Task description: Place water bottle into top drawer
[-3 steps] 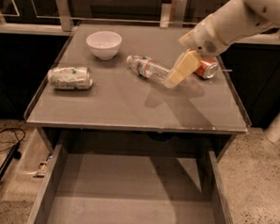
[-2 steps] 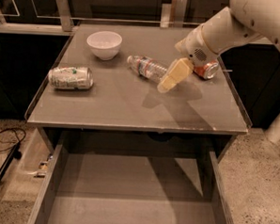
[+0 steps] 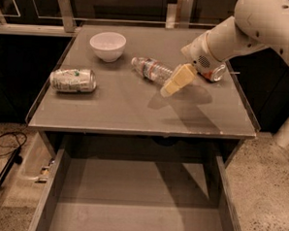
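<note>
- The tool (image 3: pixel 167 89) hangs low over the desk (image 3: pixel 130 112), right at the bottom end of the water bottle (image 3: pixel 149 68); it covers that end, so I cannot tell whether the two touch
- The arm (image 3: pixel 265 26) is cut off by the top and right edges
- A can (image 3: pixel 217 72) lies behind the arm, with its silver end and part of its red side showing
- The top drawer (image 3: pixel 46 195) runs off the bottom edge, its front out of sight
- The print on the water bottle's label is too small to read
</note>
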`<state>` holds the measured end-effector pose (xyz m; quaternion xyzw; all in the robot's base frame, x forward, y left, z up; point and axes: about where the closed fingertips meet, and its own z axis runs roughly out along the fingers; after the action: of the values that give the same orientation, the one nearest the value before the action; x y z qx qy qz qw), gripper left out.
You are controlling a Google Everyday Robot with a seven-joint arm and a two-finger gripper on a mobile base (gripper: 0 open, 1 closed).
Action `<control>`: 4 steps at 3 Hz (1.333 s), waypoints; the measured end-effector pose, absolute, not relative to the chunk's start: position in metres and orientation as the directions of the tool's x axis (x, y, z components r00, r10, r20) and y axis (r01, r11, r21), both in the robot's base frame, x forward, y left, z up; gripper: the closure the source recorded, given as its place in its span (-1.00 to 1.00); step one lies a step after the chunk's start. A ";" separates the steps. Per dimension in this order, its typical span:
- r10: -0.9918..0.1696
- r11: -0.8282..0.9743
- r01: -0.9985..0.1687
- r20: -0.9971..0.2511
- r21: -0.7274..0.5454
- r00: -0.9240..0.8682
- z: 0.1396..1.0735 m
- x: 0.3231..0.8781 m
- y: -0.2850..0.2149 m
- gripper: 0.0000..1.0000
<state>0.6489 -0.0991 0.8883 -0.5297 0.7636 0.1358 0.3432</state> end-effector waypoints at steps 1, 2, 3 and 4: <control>-0.706 0.427 -0.895 -0.666 -0.131 -0.240 0.887 0.652 -0.124 -1.00; -0.689 0.431 -0.897 -0.678 -0.098 -0.257 0.879 0.660 -0.126 -1.00; -0.683 0.431 -0.899 -0.680 -0.079 -0.268 0.874 0.667 -0.122 -1.00; -0.676 0.441 -0.896 -0.679 -0.061 -0.286 0.867 0.671 -0.117 -1.00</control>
<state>0.6707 -0.1174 0.8665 -0.5011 0.7839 0.1690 0.3252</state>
